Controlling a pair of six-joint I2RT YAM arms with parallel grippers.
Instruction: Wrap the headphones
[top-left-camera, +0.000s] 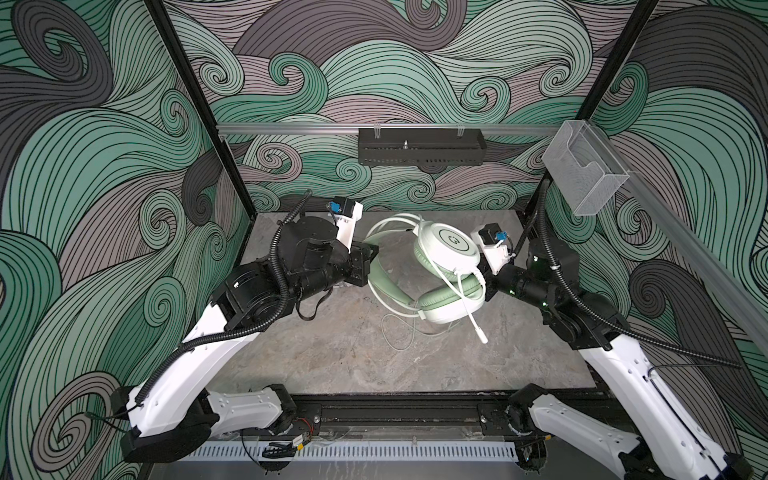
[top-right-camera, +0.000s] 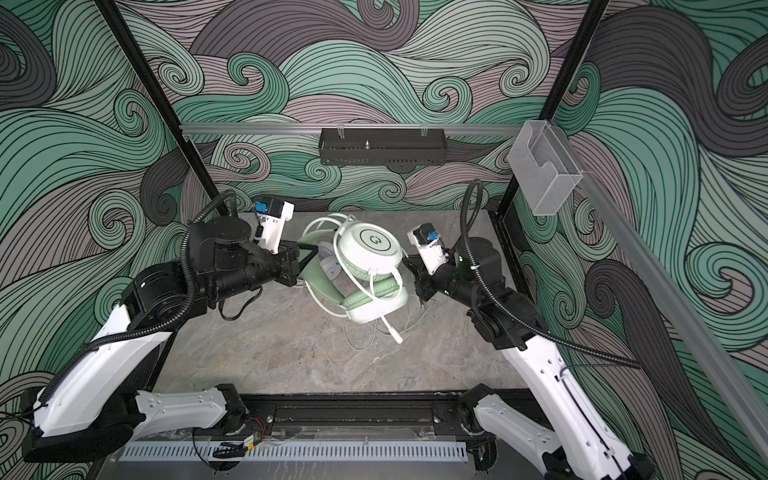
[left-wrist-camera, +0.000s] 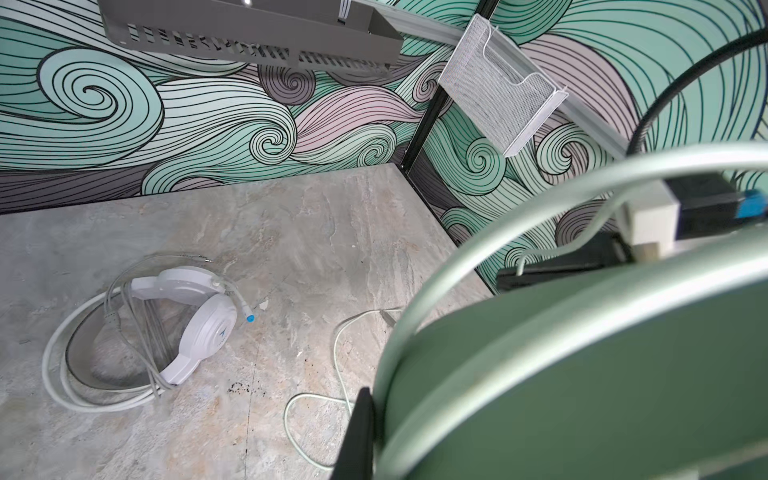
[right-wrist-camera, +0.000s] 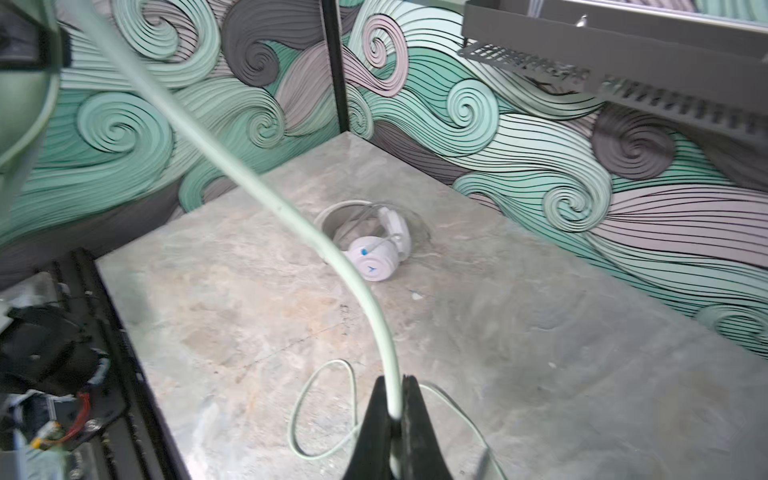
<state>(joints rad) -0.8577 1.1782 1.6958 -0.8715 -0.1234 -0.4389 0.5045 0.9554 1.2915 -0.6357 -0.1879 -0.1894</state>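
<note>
While the left gripper (top-left-camera: 372, 259) clamps the mint headset (top-left-camera: 446, 245), the right gripper (right-wrist-camera: 392, 390) pinches its cable (right-wrist-camera: 384, 332) mid-wind; another loop looks next.

Swirling mint, grey and mauve waves cover the walls (top-left-camera: 415, 62); black posts (top-left-camera: 200, 104) stand at the back corners; a back rail (top-left-camera: 291, 129) bears a black perforated tray (top-left-camera: 419, 151); the tabletop (top-left-camera: 332, 353) is grey marble-patterned.

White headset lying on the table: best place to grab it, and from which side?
Likely the headband, from above. The white headset lies on its side, so the band is a thin arc standing on edge, open inside, and jaws can straddle it. The earcups look too broad, and cable strands cross near them.
</note>
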